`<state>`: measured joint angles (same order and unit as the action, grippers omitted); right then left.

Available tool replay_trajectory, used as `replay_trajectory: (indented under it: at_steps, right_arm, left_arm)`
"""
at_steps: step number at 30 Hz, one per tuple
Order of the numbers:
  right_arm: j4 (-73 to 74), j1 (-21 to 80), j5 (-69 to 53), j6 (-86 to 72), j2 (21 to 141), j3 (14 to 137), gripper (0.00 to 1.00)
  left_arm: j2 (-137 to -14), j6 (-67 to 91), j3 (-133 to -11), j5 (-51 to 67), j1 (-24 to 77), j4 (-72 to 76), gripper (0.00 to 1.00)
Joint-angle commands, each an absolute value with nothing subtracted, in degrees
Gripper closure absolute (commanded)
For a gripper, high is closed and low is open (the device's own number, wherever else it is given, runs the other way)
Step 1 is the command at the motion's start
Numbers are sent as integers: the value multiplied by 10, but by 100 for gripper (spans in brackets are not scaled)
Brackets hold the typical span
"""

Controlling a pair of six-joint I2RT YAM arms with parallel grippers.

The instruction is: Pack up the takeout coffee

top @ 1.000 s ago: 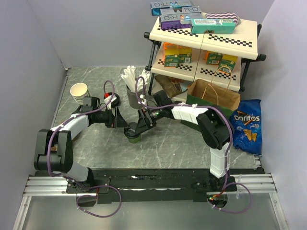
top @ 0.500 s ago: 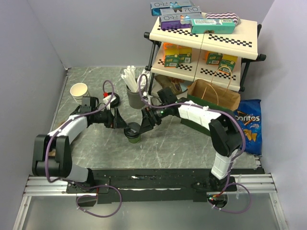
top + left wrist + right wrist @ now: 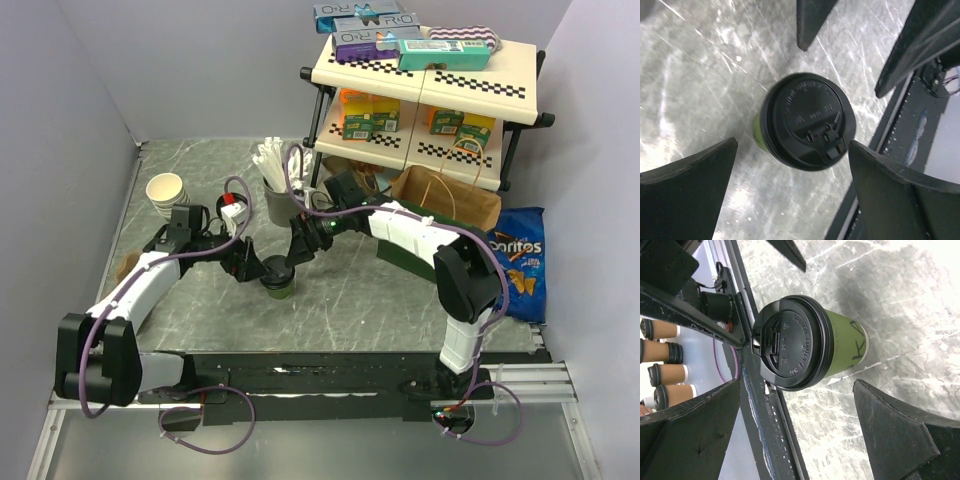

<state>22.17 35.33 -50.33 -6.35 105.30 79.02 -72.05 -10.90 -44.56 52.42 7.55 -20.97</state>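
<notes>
Coffee cup [image 3: 279,279] upright on table [image 3: 365,300], ungripped. Left end effector [image 3: 256,268] and right end effector [image 3: 293,258] both wide open, empty, flanking it. Likely grasp step: one must close on it.

Left gripper [image 3: 792,145], right gripper [image 3: 796,382]: jaws wide apart

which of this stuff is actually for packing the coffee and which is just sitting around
For the job: takeout coffee, paper bag (probably its destination), left gripper, right gripper, both open.
Just lying about: white paper cup, cutlery holder, Doritos bag, snack shelf.
</notes>
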Motion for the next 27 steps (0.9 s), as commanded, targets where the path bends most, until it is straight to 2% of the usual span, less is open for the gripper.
replay_trajectory:
  at_steps: [1, 3, 6, 10, 12, 17, 27]
  right_arm:
    - [241, 354, -486, -56, 1024, 763, 0]
    - [251, 354, -488, -35, 998, 743, 1]
    - [243, 358, -490, -4, 969, 702, 9]
    - [232, 362, -511, 11, 990, 691, 26]
    - [231, 378, -509, 21, 998, 699, 31]
    - [224, 413, -490, 5, 1055, 745, 33]
    - [234, 402, -459, -26, 1120, 833, 32]
  left_arm:
    - [-728, -111, -457, 522, 79, -150, 1]
    - [-747, -95, -468, 533, 79, -140, 1]
    - [-766, -74, -475, 547, 80, -118, 1]
    - [-801, -46, -486, 568, 84, -97, 2]
    - [-807, -29, -487, 573, 86, -84, 3]
    - [-808, -19, -481, 574, 86, -87, 4]
    - [-766, -34, -466, 559, 80, -162, 7]
